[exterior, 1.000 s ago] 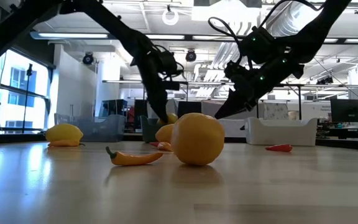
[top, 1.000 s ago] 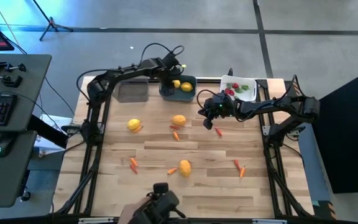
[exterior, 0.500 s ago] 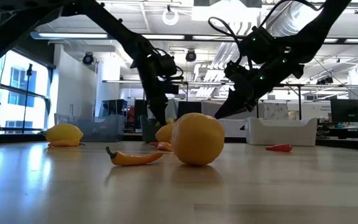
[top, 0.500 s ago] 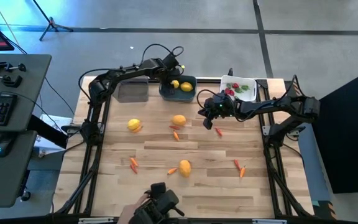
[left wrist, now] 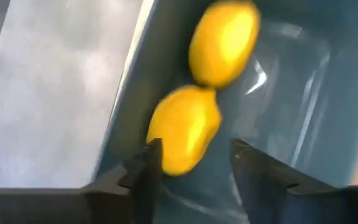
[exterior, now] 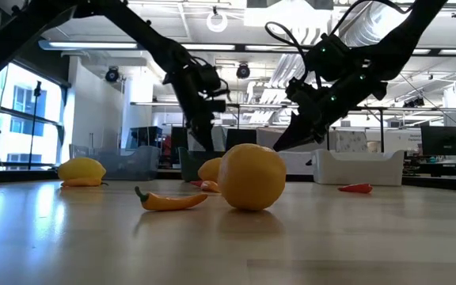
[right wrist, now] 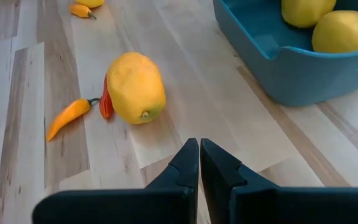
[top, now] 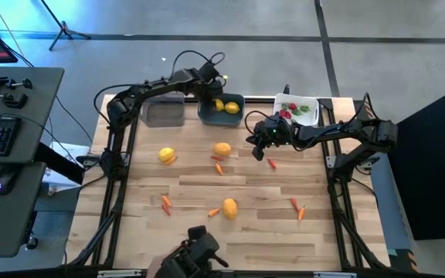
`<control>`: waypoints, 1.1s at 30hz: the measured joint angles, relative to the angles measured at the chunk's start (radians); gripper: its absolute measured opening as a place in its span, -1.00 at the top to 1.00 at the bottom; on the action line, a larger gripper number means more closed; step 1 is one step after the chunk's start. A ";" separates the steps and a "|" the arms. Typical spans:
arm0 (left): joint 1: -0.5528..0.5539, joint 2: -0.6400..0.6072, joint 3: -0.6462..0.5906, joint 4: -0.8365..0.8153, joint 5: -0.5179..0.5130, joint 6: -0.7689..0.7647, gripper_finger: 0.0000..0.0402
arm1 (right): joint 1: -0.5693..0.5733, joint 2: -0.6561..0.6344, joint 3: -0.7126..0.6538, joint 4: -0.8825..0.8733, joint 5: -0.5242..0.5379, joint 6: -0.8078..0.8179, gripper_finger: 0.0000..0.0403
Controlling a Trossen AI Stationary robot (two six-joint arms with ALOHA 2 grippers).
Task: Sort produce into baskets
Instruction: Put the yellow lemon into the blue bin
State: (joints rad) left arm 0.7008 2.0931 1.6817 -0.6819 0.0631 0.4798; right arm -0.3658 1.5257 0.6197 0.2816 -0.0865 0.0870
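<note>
Nearest the front edge of the table (top: 284,247): one lemon (top: 229,208) with a yellow-orange pepper (top: 214,211) just beside it, peppers to the left and two small peppers (top: 297,207) to the right, all well apart with bare wood around each; open room here for a straight descent. Mid-table: a lemon (top: 167,155) on the left, a lemon (top: 222,150) at centre with a red-orange piece (top: 218,166) touching or nearly touching it, and a small red piece (top: 271,163) by the right arm. Right gripper (top: 259,151): held low over the wood near that central lemon, fingers pressed together and carrying nothing; judged to need widening before any grasp, and an approach from the side away from the red-orange piece so as not to drag it along. Far edge, left to right: clear-grey bin (top: 165,114), teal bin (top: 210,115) holding two lemons (top: 225,106), white bin (top: 309,103) holding red and green bits (top: 290,110). Left gripper (left wrist: 190,168): above the teal bin, fingers parted with one lemon lying loose between and below them; judged a release step, best finished by a vertical lift clear of the bin wall before swinging out, since the bins stood close together near the far table edge; the clear-grey bin looked unfilled, so peppers were judged bound there.
</note>
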 joint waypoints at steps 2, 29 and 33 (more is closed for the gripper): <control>0.000 -0.013 0.000 0.018 0.052 -0.011 0.34 | 0.000 0.000 0.000 0.000 0.000 0.009 0.97; -0.121 -0.648 -1.005 1.076 0.125 -0.357 0.97 | 0.107 0.000 0.000 0.014 -0.053 0.198 0.88; -0.155 -0.747 -1.165 1.233 0.119 -0.414 0.97 | 0.193 0.000 0.000 0.013 -0.017 0.299 0.63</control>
State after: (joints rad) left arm 0.5455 1.3461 0.5163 0.5511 0.1822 0.0661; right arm -0.1728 1.5257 0.6197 0.2948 -0.1034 0.3858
